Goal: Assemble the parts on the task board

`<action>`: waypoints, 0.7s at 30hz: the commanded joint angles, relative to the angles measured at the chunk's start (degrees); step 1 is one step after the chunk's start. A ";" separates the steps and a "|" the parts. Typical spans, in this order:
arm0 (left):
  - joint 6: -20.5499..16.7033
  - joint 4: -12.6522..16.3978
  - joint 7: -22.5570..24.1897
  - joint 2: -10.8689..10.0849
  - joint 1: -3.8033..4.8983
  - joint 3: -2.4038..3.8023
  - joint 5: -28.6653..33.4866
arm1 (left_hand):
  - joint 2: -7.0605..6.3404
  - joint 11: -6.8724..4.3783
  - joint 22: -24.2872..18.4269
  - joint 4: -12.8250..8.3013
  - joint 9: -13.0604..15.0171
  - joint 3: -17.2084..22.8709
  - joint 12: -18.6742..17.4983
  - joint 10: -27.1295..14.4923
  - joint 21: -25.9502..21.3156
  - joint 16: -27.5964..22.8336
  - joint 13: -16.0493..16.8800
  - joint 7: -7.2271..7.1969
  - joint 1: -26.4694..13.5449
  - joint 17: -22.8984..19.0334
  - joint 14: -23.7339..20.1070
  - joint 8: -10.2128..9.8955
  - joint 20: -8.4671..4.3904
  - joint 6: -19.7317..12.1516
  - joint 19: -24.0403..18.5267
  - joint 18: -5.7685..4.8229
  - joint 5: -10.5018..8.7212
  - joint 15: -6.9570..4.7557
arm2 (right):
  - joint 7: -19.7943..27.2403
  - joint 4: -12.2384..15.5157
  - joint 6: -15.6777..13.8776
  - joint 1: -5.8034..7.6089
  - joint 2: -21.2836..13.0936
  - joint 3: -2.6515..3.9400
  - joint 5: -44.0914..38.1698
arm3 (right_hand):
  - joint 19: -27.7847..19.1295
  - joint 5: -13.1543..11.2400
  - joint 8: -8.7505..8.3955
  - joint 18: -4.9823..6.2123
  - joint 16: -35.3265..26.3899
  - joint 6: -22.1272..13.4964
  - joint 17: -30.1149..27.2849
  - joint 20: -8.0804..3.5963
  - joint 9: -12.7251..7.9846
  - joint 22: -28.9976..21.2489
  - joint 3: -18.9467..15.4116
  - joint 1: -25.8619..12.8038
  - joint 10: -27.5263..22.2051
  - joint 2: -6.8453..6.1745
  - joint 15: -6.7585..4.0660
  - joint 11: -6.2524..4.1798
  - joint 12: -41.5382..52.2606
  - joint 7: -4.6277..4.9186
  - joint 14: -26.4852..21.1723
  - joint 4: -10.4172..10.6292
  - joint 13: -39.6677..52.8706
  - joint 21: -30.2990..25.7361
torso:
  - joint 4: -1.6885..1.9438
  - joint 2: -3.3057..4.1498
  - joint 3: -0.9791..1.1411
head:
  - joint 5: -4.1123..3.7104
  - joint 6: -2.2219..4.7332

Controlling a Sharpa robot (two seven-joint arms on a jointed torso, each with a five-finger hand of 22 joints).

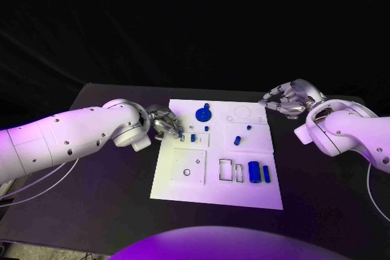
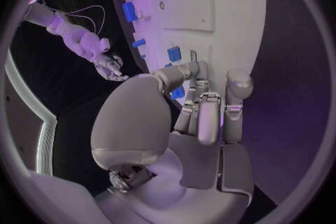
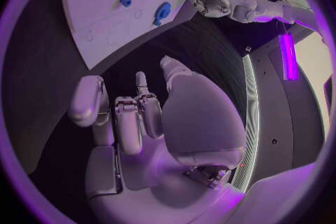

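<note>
Board [image 1: 213,192] flat mid-tabletop, blue parts spread over it: gear [image 1: 202,113] near far edge, two cylinders [image 1: 259,172] side by side toward right edge. Small part [image 1: 180,134] near left edge, pinched in left hand [image 1: 167,122] fingers [image 2: 198,102], tips down over board — probably seating it in slot. Right hand [image 1: 291,100] off far right corner, above tabletop, fingers curled loosely apart, holding nothing; likely parked clear of work.
</note>
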 commanded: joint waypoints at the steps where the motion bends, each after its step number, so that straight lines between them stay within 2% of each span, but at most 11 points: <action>1: 2.07 0.19 0.03 0.01 -0.27 -0.16 0.55 | -0.37 0.00 4.27 -0.55 -0.16 -0.02 -0.37 0.35 -0.23 -0.42 0.13 0.01 0.48 4.11 2.79 -0.35 0.04 -0.47 -0.16 0.57 0.42 -0.01 | -0.11 0.01 0.74 -0.04 0.01 0.00 -0.56 | 0.12 -0.07 0.19 1.03 -0.38 -0.32 9.17 -0.23 0.08 -0.01 0.24 -0.48 0.04 0.15 -0.28 -0.25 -0.07 -0.02 4.57 -0.06 5.85 -0.13 | 0.02 0.02 -0.04 | 0.04 -0.01; 21: 2.60 0.24 0.20 -0.15 -0.32 -0.15 0.77 | -0.49 -0.05 4.50 -1.47 -0.73 -0.28 -0.48 0.46 -0.21 -0.44 0.61 -0.15 0.56 4.09 2.76 -0.83 -0.02 -1.61 -0.24 0.58 1.17 -0.05 | -0.11 -0.07 0.74 -0.05 0.04 0.00 -0.59 | 0.12 -0.07 0.19 1.03 -0.38 -0.32 9.17 -0.23 0.08 -0.01 0.24 -0.48 0.04 0.15 -0.28 -0.25 -0.07 -0.02 4.57 -0.06 5.85 -0.13 | -0.01 0.01 -0.04 | 0.08 0.01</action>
